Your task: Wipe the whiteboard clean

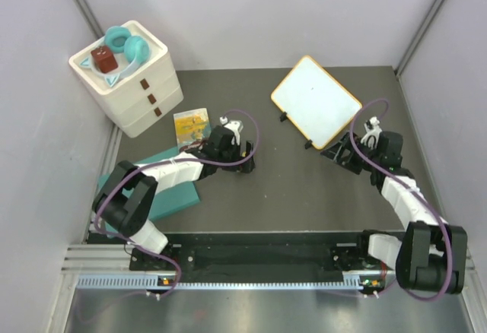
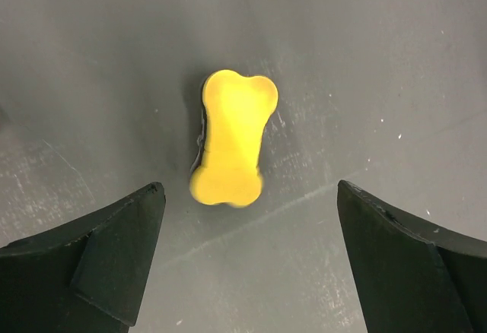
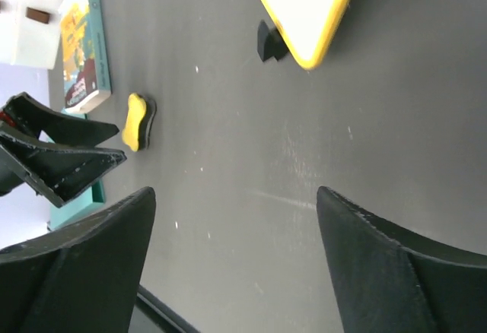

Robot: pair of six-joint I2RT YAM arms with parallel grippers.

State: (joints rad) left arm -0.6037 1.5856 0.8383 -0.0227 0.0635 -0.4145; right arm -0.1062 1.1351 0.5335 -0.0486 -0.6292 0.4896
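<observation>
The whiteboard (image 1: 316, 101) lies at the back right of the dark table, white and free of marks, with a thin orange-yellow frame; its corner (image 3: 304, 6) and one black foot (image 3: 268, 42) show in the right wrist view. A yellow bone-shaped eraser (image 2: 232, 139) lies flat on the table. My left gripper (image 2: 249, 188) is open, just above the eraser, with one finger on each side and not touching it. In the top view my left gripper (image 1: 242, 162) hides the eraser. My right gripper (image 1: 338, 154) is open and empty near the board's front corner, over bare table (image 3: 236, 192).
A white drawer unit (image 1: 141, 82) at the back left carries teal headphones (image 1: 125, 44) and a dark red block (image 1: 104, 59). A yellow booklet (image 1: 192, 126) lies beside it. A flat teal rectangle (image 1: 171, 188) lies under my left arm. Grey walls enclose the table.
</observation>
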